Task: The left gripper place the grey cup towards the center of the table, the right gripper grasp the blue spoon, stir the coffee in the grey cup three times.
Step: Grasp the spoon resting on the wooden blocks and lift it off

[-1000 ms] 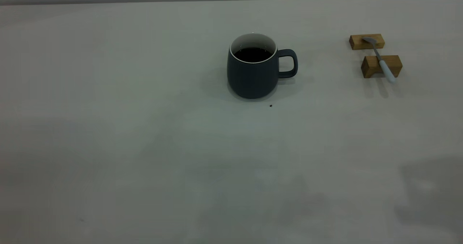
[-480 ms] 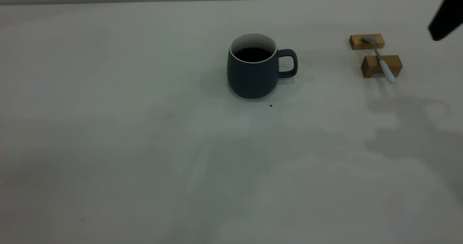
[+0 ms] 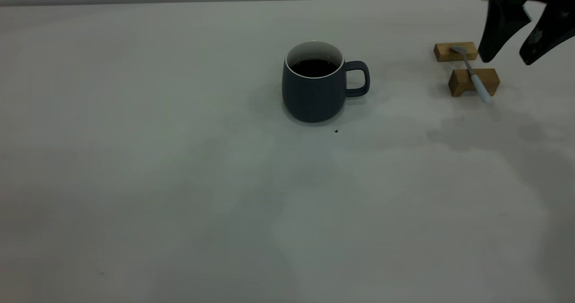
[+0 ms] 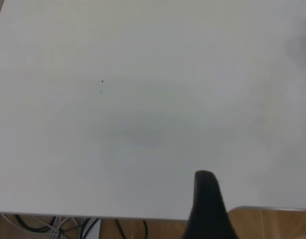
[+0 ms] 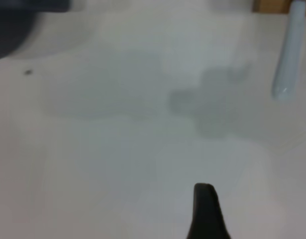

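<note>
Right gripper [image 3: 506,62] arrived, angular fingers [image 3: 494,42] parted

Open table [image 3: 179,182] surrounds the grey cup [image 3: 314,92]; two wooden blocks [image 3: 474,82] underlie the blue spoon [image 3: 474,76].

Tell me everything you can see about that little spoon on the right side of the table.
The blue spoon is small and slim, with a grey metal-looking bowl and neck and a pale light-blue rounded handle. It lies across two tan wooden blocks: its bowl rests on the farther block, its handle crosses the nearer one, and the handle's end juts past that block above the table. Nothing is holding it. The right tool hovers open beside it, not touching. The grey cup stands apart from it.
</note>
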You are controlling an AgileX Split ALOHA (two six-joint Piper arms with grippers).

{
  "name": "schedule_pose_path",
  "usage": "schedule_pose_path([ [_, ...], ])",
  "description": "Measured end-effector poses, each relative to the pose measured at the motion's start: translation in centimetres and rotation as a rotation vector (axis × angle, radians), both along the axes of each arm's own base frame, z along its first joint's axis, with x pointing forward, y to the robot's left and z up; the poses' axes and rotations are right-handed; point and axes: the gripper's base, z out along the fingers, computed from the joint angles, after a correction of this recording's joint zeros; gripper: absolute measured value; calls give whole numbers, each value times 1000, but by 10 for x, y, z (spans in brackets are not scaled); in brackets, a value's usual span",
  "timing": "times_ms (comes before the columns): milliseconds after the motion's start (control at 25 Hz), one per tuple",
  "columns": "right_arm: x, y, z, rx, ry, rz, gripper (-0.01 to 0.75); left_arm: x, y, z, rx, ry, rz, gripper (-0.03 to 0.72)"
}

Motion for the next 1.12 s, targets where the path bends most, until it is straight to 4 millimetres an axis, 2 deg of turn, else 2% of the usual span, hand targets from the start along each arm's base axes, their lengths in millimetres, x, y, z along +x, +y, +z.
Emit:
schedule_pose_path([
  [200, 18, 12, -19, -101, 12, 12, 569, 0, 0, 0, 0, 0, 0, 585],
  [560, 37, 16, -49, -112, 0, 5, 569, 0, 0, 0, 0, 0, 0, 585],
  [1120, 41, 15, -90, -129, 6, 14, 569, 0, 0, 0, 0, 0, 0, 585],
])
